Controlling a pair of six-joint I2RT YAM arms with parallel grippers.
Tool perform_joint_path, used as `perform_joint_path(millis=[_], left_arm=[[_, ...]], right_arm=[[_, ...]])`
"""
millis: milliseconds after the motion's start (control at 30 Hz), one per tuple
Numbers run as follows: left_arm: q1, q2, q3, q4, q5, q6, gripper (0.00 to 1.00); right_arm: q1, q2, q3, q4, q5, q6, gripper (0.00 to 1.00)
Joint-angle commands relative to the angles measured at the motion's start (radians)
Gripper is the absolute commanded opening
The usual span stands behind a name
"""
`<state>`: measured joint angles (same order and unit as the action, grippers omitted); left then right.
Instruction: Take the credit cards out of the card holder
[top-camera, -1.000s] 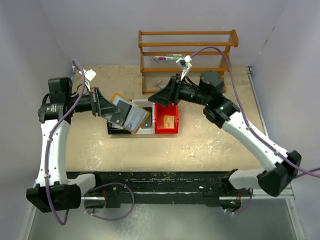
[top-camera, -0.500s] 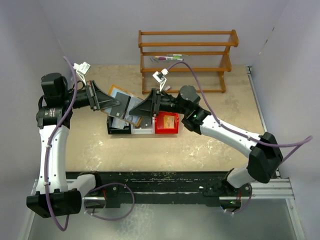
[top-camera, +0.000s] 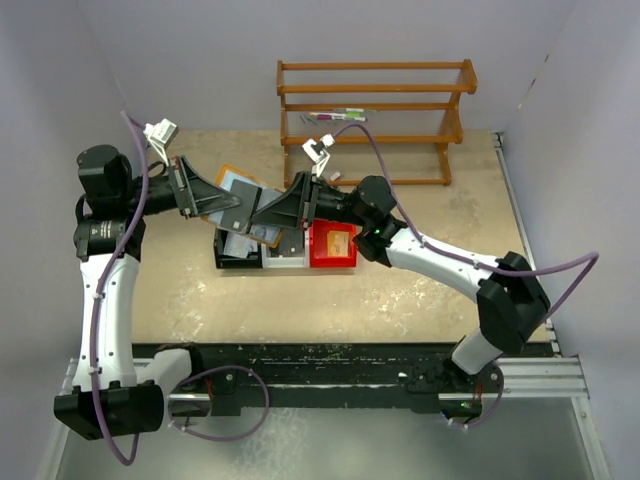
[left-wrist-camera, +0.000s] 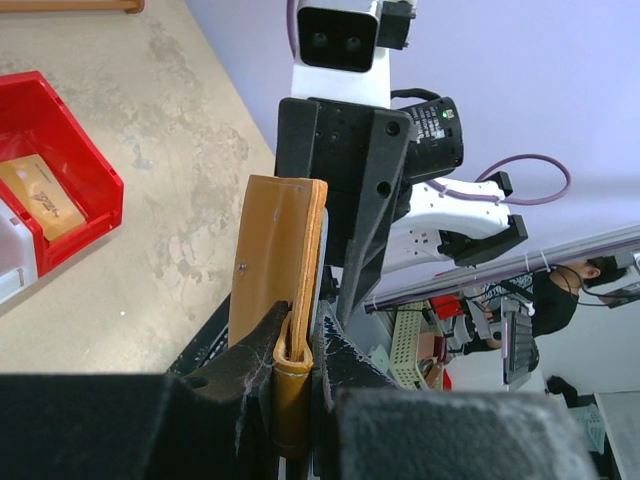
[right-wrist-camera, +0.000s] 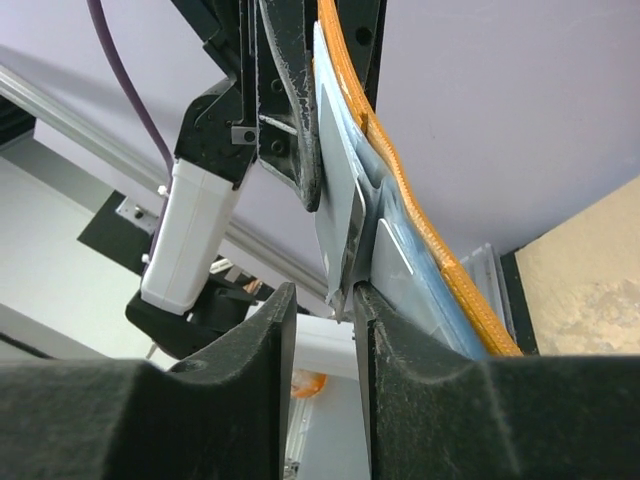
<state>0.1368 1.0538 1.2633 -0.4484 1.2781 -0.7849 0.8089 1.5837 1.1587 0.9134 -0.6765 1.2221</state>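
My left gripper (top-camera: 226, 205) is shut on the tan-orange card holder (top-camera: 240, 188) and holds it open above the bins, its pale blue-grey inside facing the right arm. In the left wrist view the fingers (left-wrist-camera: 262, 350) pinch the holder's folded edge (left-wrist-camera: 283, 250). My right gripper (top-camera: 264, 214) is at the holder's inner face. In the right wrist view its jaws (right-wrist-camera: 322, 300) stand a little apart around the lower edge of a pale grey credit card (right-wrist-camera: 335, 190) that sticks out of a pocket. The card lies against one finger, with a gap on the other side. The holder's orange rim (right-wrist-camera: 420, 215) runs behind it.
Below the holder stand a black bin (top-camera: 228, 258), a pale bin (top-camera: 290, 258) and a red bin (top-camera: 322, 250) with a tan card-like item (top-camera: 339, 241) in it. A wooden rack (top-camera: 375, 100) stands at the back. Purple walls close in both sides.
My right arm has swung left from over the red bin to the held-up card holder. My left gripper has lifted and turned the holder a little toward it.
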Motion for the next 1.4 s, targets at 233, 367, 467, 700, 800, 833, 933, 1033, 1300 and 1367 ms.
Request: perform_joint_path(millis=[233, 367, 467, 700, 800, 833, 933, 1033, 1300, 1367], left_arm=[[0.003, -0.032, -0.013, 0.097, 0.076, -0.066, 0.04], [0.002, -0.031, -0.014, 0.098, 0.092, -0.068, 0.06], [0.003, -0.034, -0.014, 0.113, 0.11, -0.082, 0.09], [0.003, -0.053, -0.038, 0.235, 0.154, -0.181, 0.11], [0.004, -0.057, -0.037, 0.247, 0.156, -0.188, 0.07], [0.003, -0.055, -0.035, 0.247, 0.155, -0.188, 0.05], [0.003, -0.051, -0.03, 0.246, 0.147, -0.18, 0.03], [0.004, -0.045, -0.013, 0.219, 0.131, -0.15, 0.03], [0.006, -0.011, 0.131, -0.122, 0.013, 0.183, 0.0], [0.007, -0.005, 0.147, -0.161, -0.014, 0.222, 0.0]], right_arm=[[0.003, 0.033, 0.029, 0.251, -0.032, 0.13, 0.12], [0.003, 0.034, 0.011, 0.297, -0.051, 0.151, 0.03], [0.003, 0.026, -0.011, 0.319, -0.064, 0.166, 0.0], [0.001, 0.017, -0.038, 0.324, -0.06, 0.169, 0.0], [0.001, 0.008, -0.058, 0.327, -0.063, 0.169, 0.0], [0.001, 0.002, -0.069, 0.328, -0.063, 0.17, 0.0], [-0.005, -0.024, -0.109, 0.328, -0.062, 0.166, 0.0], [-0.017, -0.063, -0.16, 0.327, -0.064, 0.162, 0.0], [-0.102, -0.174, -0.293, 0.286, -0.102, 0.156, 0.0], [-0.117, -0.194, -0.304, 0.253, -0.113, 0.137, 0.0]])
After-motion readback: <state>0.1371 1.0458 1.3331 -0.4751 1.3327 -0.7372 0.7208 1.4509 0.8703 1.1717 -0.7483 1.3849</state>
